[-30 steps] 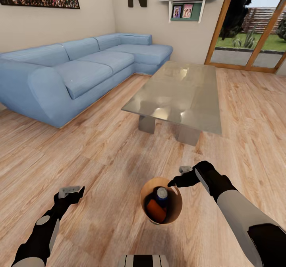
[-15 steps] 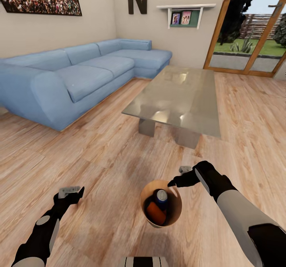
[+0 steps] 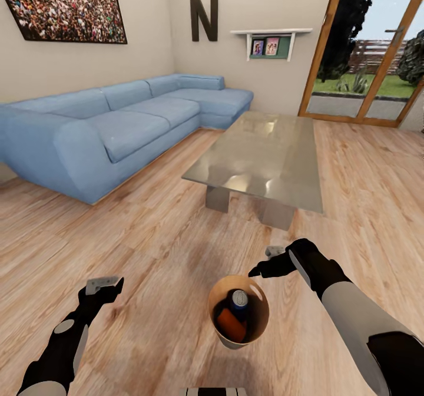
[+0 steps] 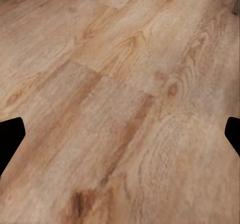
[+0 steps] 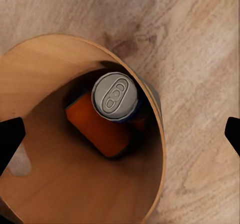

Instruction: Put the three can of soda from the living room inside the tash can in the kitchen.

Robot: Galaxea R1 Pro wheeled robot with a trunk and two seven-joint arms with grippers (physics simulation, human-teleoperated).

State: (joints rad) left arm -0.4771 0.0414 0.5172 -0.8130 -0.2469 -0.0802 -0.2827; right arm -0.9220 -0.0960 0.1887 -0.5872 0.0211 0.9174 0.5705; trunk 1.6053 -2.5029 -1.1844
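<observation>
While the trash can stands on the wooden floor of the living room, near the robot and short of the glass coffee table, it holds an orange can lying on its side and a dark blue can standing upright with its silver top up. The right gripper hangs just above the bin's far right rim, jaws spread wide and empty, so the right arm is much the nearer. The left gripper hovers well to the left over bare floor, also wide open and holding nothing.
</observation>
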